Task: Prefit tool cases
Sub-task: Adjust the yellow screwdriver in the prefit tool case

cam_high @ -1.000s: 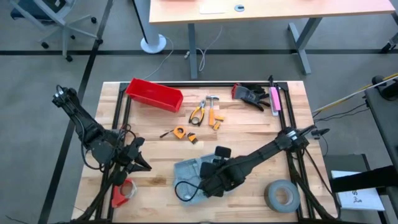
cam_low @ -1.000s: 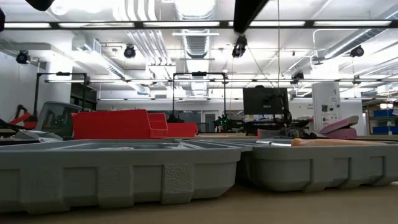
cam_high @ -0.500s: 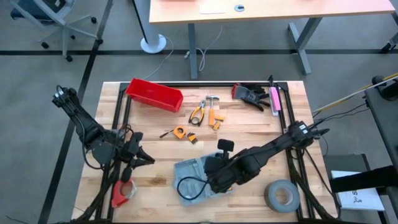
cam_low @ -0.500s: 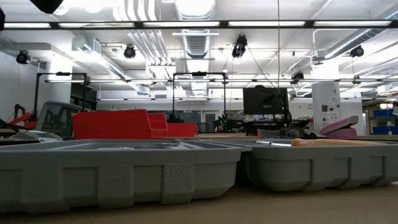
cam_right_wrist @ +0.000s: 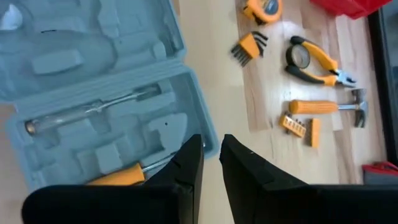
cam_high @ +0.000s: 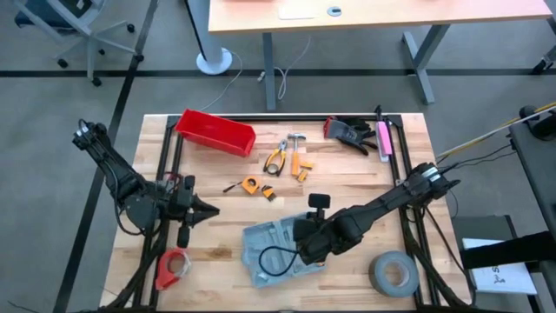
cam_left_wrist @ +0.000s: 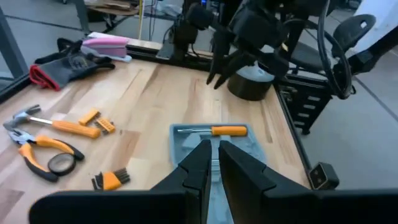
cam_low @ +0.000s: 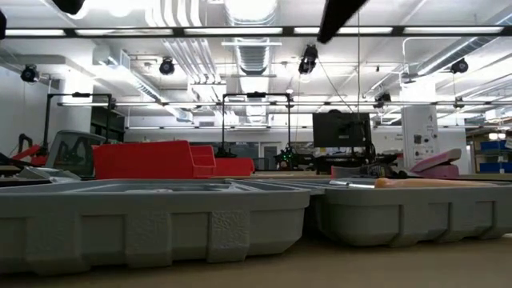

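Open tool case (cam_high: 280,250) flat at near edge of table (cam_high: 347,178), grey recesses up, orange-handled screwdriver (cam_right_wrist: 118,176) seated in one half; same spot as a second ago. Right gripper (cam_high: 306,252) over case's right half, fingers nearly together with a thin gap, nothing between them; shifted slightly right since the earlier frame, arm swung a bit farther over the table. Grey tape roll (cam_high: 393,272) just right of case, unmoved. Left gripper (cam_high: 208,210) off to the left of case, clenched and empty, pointing right; risen a little away from the near edge versus before, so red tape dispenser now fully uncovered. Mid-table: tape measure (cam_high: 251,184), hex keys (cam_high: 268,193), pliers (cam_high: 275,159), hammer (cam_high: 294,146), unchanged. Far edge: red bin (cam_high: 215,132), black gloves (cam_high: 349,133), pink tool (cam_high: 383,137), unchanged.
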`<act>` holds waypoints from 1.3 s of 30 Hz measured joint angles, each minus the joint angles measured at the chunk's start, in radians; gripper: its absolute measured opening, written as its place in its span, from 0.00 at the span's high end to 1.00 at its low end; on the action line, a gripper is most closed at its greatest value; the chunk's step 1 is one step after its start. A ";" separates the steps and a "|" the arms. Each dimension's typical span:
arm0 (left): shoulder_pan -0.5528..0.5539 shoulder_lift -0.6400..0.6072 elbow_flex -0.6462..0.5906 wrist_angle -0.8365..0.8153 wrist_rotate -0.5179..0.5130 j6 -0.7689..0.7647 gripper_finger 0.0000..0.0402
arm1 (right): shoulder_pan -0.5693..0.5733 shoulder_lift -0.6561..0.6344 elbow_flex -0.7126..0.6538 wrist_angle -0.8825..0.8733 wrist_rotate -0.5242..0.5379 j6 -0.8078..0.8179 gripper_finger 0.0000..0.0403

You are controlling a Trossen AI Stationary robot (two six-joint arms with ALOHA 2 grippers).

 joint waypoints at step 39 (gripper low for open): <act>0.263 0.606 0.000 0.447 0.193 -0.241 0.80 | -0.013 -0.324 -0.842 0.874 -0.246 -0.130 0.84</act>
